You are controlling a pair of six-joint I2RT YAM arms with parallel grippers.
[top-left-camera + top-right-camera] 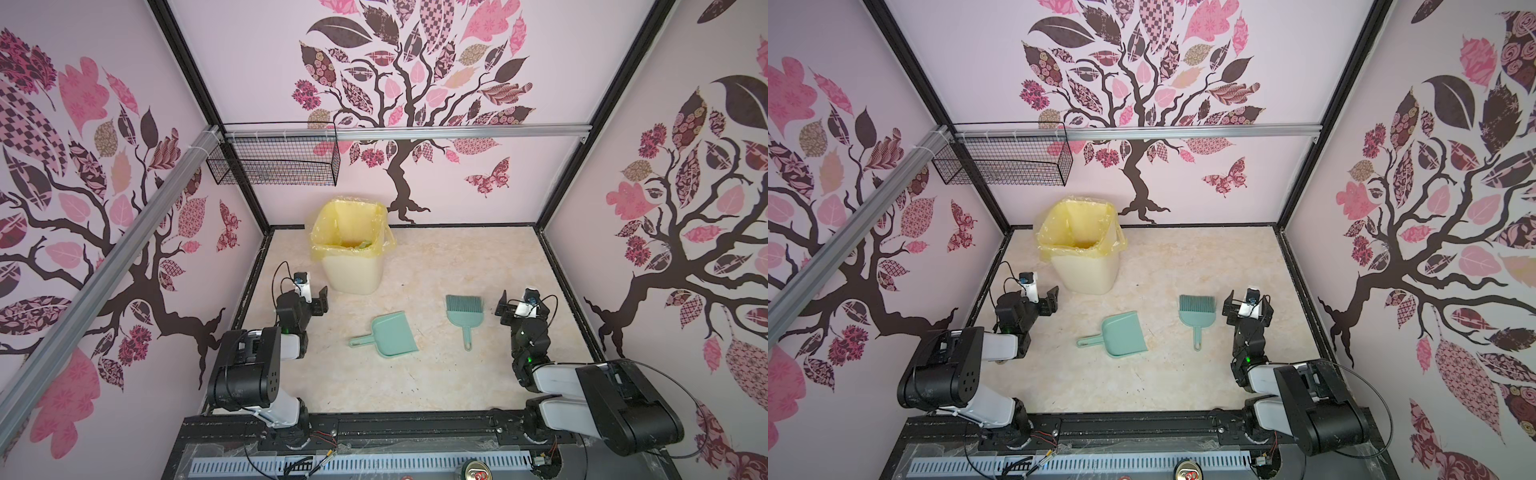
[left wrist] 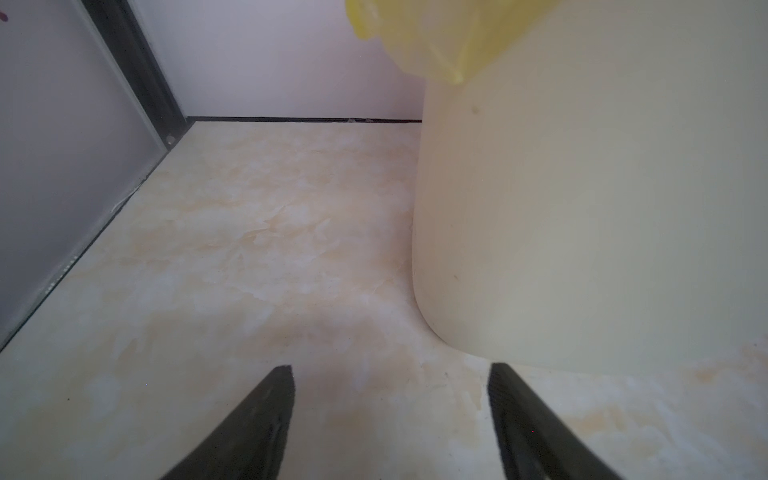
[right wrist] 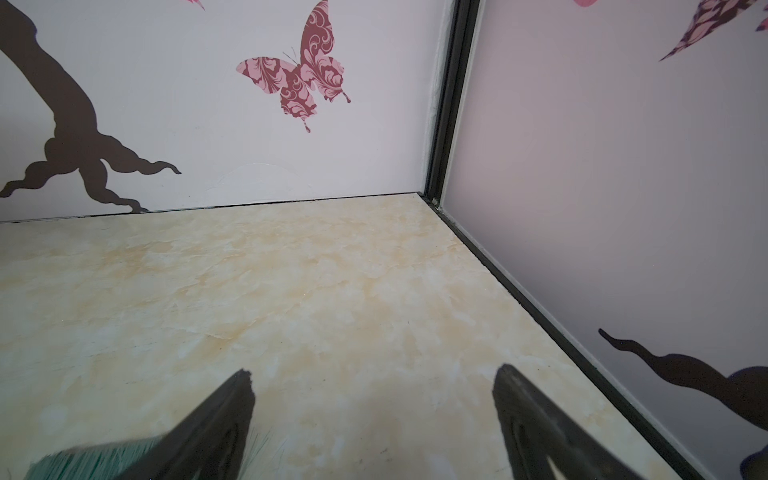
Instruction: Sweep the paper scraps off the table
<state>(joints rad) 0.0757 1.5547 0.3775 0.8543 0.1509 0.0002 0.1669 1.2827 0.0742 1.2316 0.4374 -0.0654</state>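
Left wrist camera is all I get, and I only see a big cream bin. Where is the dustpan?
Observer: The teal dustpan lies flat near the middle of the table, with nothing gripping it.
Operator: And the brush?
Observer: The teal brush lies beside it, bristles pointing away from the robot, near the open right gripper.
Operator: Any scraps left?
Observer: None visible on the table; some paper scraps show inside the bin.
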